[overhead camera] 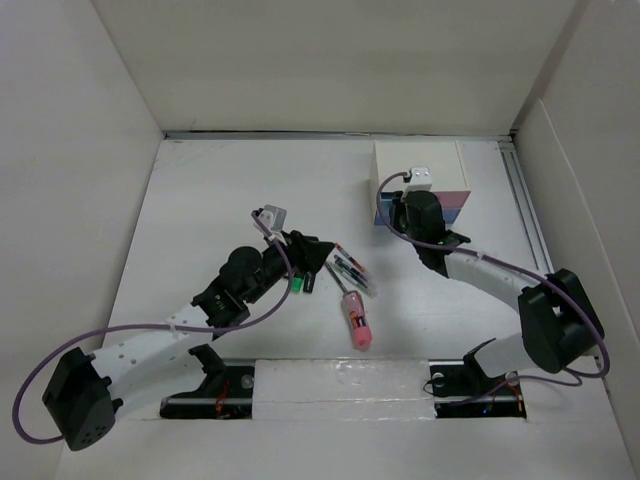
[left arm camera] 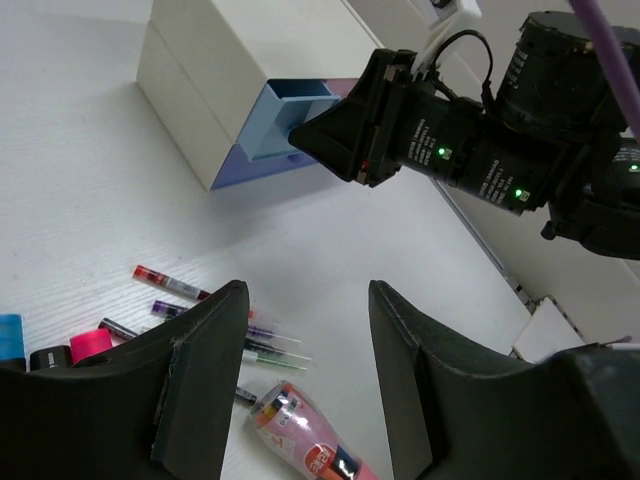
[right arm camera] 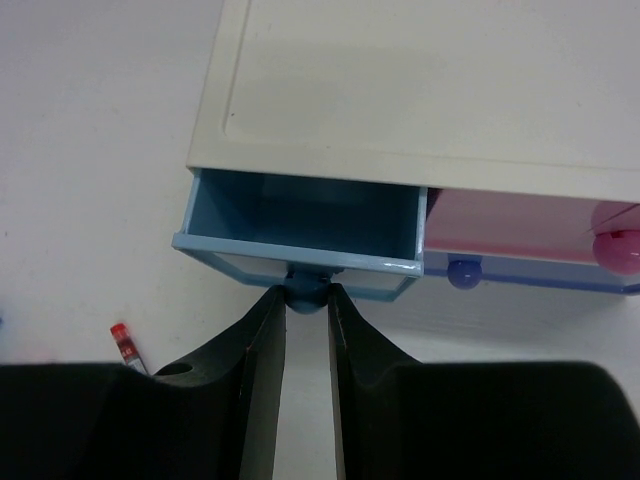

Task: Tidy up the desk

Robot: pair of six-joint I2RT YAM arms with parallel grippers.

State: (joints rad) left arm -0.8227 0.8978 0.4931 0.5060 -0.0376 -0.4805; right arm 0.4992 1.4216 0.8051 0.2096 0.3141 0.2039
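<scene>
— Far left first?
— The left pincer (overhead camera: 308, 266), high over the surface, about half open, gripping nothing. Underneath, the large flat white matte tabletop (overhead camera: 200, 215), spanning the whole scene between white walls (overhead camera: 80, 150).
— Just to the right?
— A scatter of thin pens (overhead camera: 350, 272) lying on the tabletop; a pink-handled screwdriver just beside, nearer the arm bases.
— Further right?
— A small white box (overhead camera: 418, 160) with drawers, standing toward the far right part of the tabletop. From the right wrist view: its light blue drawer (right arm camera: 300, 215) pulled partly out, a pink drawer (right arm camera: 510, 225) next to it pushed in.
— And the right pincer (right arm camera: 306, 305)?
— Almost closed, clamped on the round blue knob (right arm camera: 306, 290) at the front of the light blue drawer.
</scene>
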